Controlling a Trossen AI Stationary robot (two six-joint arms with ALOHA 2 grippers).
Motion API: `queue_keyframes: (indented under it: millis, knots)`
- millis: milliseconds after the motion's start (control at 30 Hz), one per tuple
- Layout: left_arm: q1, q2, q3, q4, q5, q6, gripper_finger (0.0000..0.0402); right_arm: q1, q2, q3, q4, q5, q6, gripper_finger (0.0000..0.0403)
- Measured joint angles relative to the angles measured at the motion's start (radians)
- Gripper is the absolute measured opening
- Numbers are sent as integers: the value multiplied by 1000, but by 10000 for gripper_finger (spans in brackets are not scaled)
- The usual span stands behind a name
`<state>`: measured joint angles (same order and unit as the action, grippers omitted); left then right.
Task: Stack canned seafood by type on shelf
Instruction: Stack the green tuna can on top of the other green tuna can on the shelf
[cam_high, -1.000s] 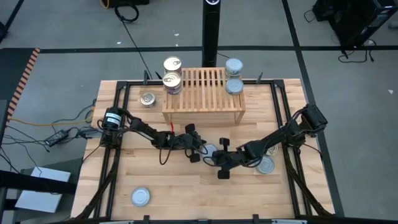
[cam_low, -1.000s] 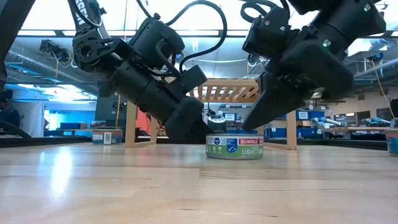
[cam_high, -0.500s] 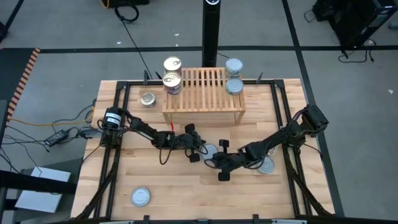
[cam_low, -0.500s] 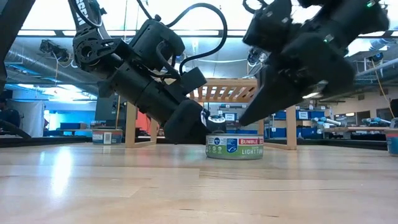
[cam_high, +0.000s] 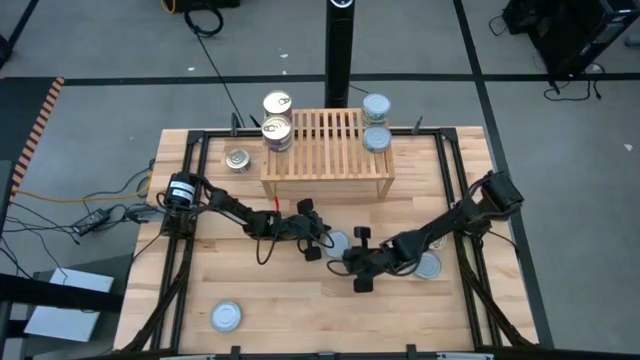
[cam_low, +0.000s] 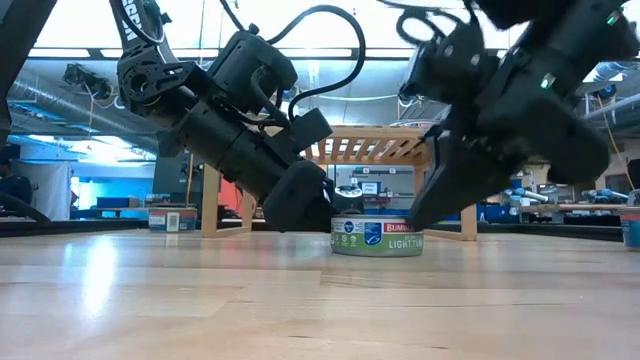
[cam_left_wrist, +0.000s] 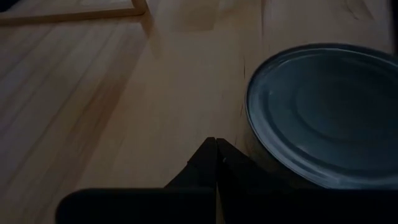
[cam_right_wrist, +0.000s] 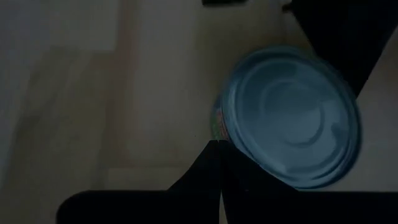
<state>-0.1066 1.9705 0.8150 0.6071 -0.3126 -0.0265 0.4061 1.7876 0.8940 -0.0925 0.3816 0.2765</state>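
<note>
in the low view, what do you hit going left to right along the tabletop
far tin → shelf's left leg → left gripper → Bumble Bee tin → right gripper → tin at the right edge

The tin (cam_low: 377, 236) reads "BUMBLE" — and "LIGHT TUN".

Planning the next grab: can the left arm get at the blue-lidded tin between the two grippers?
Probably yes. The left gripper sits shut right beside the tin, nothing between them, though its fingers must open first.
</note>
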Motion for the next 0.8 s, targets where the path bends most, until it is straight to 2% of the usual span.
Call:
queue_keyframes:
  millis: [600, 800]
  knots:
    - [2, 0, -1, -4, -13, 20, 3, -19, 21, 0, 63, 135, -52, 9]
    - [-13, 0, -2, -4, -12, 56, 3, -16, 10, 18, 56, 135, -68, 9]
